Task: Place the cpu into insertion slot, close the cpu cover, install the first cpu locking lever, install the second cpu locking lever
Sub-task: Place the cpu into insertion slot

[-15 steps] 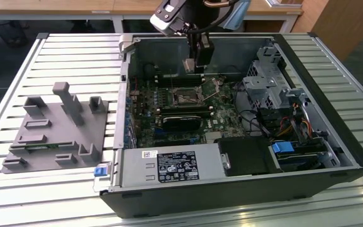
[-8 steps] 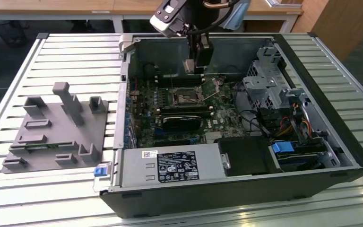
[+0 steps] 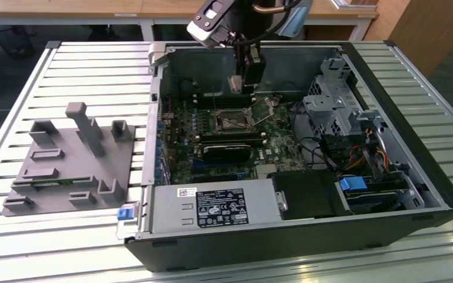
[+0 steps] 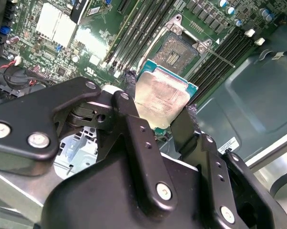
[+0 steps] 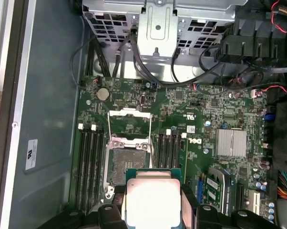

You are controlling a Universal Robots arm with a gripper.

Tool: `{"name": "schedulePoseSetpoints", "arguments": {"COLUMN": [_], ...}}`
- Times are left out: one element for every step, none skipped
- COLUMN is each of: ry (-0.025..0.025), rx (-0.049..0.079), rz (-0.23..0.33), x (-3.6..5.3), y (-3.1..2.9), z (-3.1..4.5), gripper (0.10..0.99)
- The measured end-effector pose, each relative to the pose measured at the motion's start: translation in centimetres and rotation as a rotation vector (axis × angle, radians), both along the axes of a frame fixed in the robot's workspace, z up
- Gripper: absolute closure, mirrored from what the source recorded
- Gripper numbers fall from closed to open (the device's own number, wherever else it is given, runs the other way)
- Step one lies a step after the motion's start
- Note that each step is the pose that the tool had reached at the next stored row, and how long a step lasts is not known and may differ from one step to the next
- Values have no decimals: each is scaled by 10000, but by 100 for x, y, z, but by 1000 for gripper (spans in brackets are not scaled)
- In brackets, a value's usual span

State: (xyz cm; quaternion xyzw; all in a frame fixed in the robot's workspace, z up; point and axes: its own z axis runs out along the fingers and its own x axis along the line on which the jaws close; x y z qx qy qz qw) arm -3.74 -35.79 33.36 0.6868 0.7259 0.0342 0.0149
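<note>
My gripper (image 3: 242,85) hangs inside the open computer case, above the green board. It is shut on the cpu (image 4: 162,98), a flat square chip with a dull silver-tan top, pinched at two opposite edges by the black fingers (image 4: 129,114). The cpu (image 5: 153,200) hovers close to the insertion slot (image 5: 127,164), a square black socket with a dark, bare centre, but is offset from it and not over it. The cpu cover (image 5: 129,123), a thin silver frame, lies flipped open beside the slot. In the exterior view the insertion slot (image 3: 230,121) sits just below the gripper.
Long black memory slots (image 5: 88,162) flank the socket on both sides. A silver heatsink (image 5: 231,143) and a metal drive cage (image 3: 332,112) with cables stand nearby. The power supply (image 3: 210,206) fills the case front. A grey fixture (image 3: 69,159) rests at the exterior view's left.
</note>
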Motion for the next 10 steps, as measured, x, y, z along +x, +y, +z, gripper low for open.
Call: {"name": "schedulePoseSetpoints", "arguments": {"ry": [5,5,6,7,7,6,7,10,10,9], "rx": [0,-1,-5,-22,-53,-70,-89,-124,-161,-177], "rz": [1,1,1,2,1,1,1,0,0,1], "x": [0,0,0,1,1,1,0,0,0,0], "y": [0,0,0,0,0,0,0,0,0,0], "z": [-9,-20,-31,-41,-49,-59,-68,-76,-87,-100], "gripper": [545,545,545,545,545,545,545,545,545,545]}}
